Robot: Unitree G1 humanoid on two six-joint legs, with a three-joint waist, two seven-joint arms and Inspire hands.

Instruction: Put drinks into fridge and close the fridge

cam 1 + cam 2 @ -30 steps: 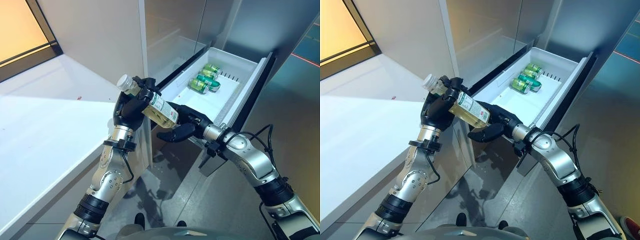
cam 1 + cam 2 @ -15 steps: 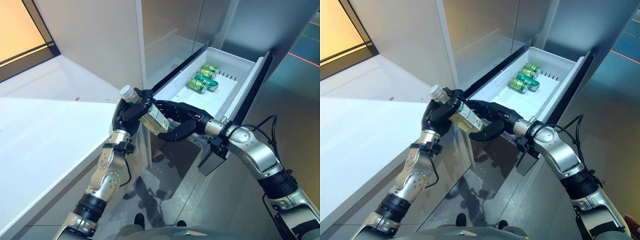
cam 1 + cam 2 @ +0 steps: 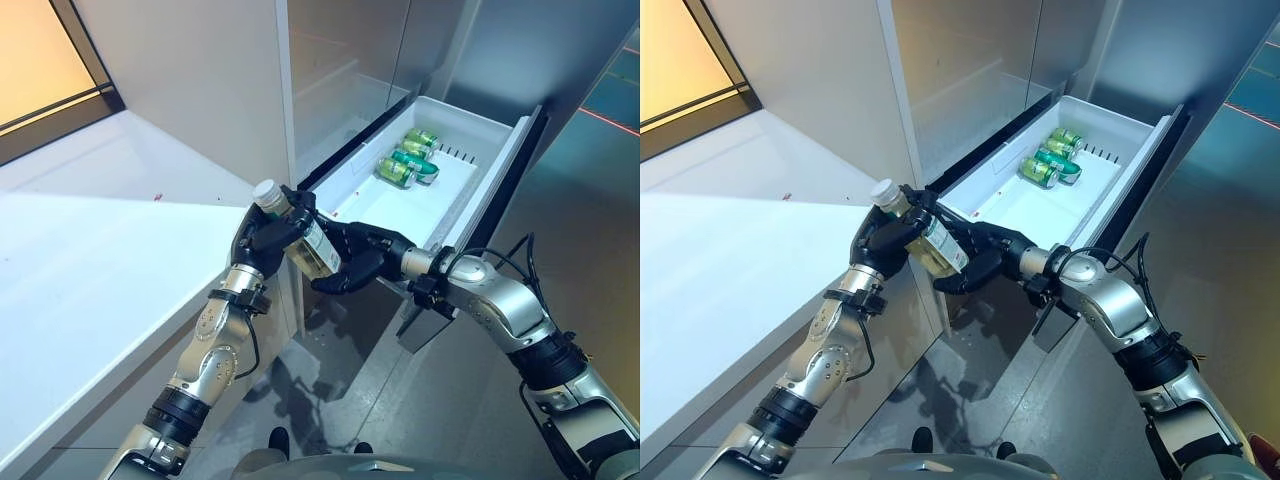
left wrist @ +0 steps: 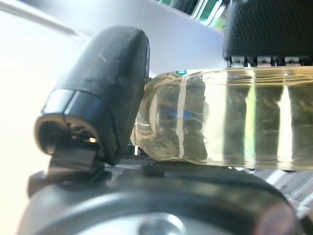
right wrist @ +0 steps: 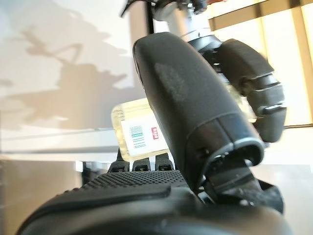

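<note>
A clear bottle (image 3: 309,244) of pale yellow drink with a white cap is held tilted in the air in front of the open fridge drawer (image 3: 478,128). My left hand (image 3: 262,238) is curled round its upper part, which also shows in the left wrist view (image 4: 234,117). My right hand (image 3: 366,262) reaches in from the drawer side, and its open fingers and thumb are at the bottle's lower end (image 5: 134,134). Green cans (image 3: 406,160) lie at the far end of the white drawer.
A white counter (image 3: 90,250) runs along the left, its corner close under my left arm. The grey fridge front (image 3: 350,50) rises behind the drawer. The drawer's dark front panel (image 3: 500,190) juts out to the right above the grey floor (image 3: 380,400).
The left hand has brought the bottle lower and to the right, nearer the drawer. The right hand has moved in, its fingers and thumb still open at the bottle's lower end.
</note>
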